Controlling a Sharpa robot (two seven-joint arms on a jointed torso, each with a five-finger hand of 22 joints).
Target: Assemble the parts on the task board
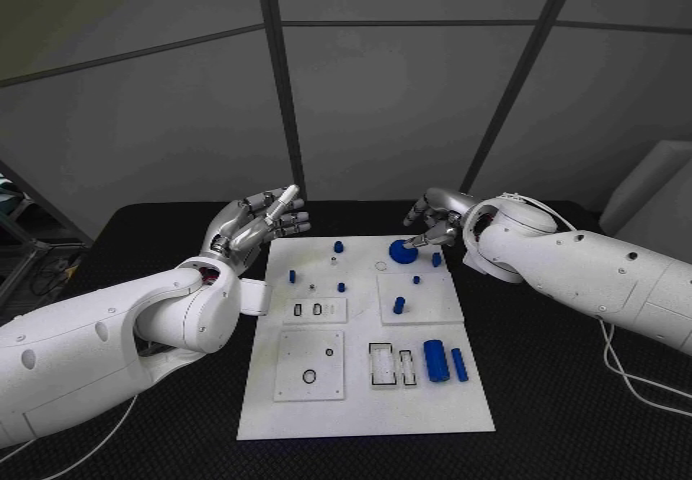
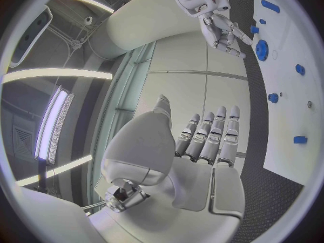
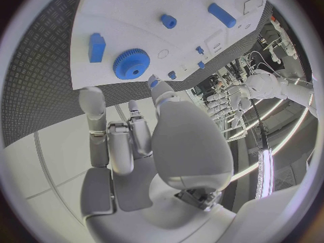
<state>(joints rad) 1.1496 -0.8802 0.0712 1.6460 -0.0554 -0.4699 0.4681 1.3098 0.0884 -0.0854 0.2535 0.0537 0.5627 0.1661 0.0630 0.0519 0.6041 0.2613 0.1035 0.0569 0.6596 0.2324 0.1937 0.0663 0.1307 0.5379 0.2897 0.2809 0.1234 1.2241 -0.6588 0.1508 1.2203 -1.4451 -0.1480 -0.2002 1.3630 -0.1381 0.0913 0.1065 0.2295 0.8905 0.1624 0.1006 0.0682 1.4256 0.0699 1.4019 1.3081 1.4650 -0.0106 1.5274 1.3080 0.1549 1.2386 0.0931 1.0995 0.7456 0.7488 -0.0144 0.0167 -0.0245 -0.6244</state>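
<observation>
Board (image 1: 361, 400) sits mid-table (image 1: 577, 420), long side running away from us. We order things by size.

Left arm (image 1: 101, 340) comes in low, its hand (image 1: 257, 224) raised just off the board's far left corner, fingers straight and close together, holding nothing; left wrist view shows the same hand (image 2: 202, 146) with the fingers side by side and empty.

Right arm (image 1: 606, 270) reaches over the far right corner. Right hand (image 1: 437, 224) hangs just beside the gear (image 1: 404, 251), fingers partly curled; right wrist view shows that hand (image 3: 135, 140) above the gear (image 3: 131, 64), nothing in it, and we can't tell if a fingertip touches the gear. Left wrist view also shows the gear (image 2: 262, 49), flat on the board with the right hand (image 2: 223, 29) next to it.

Smaller parts on the board:
- big cylinder (image 1: 436, 360) lying near right, with a thin bar (image 1: 459, 364) just beside it
- block (image 1: 436, 259) standing right of the gear
- peg (image 1: 339, 246) upright at the far middle
- black ring (image 1: 309, 376) on the near left plate

All parts lie loose or stand on the board, none held
</observation>
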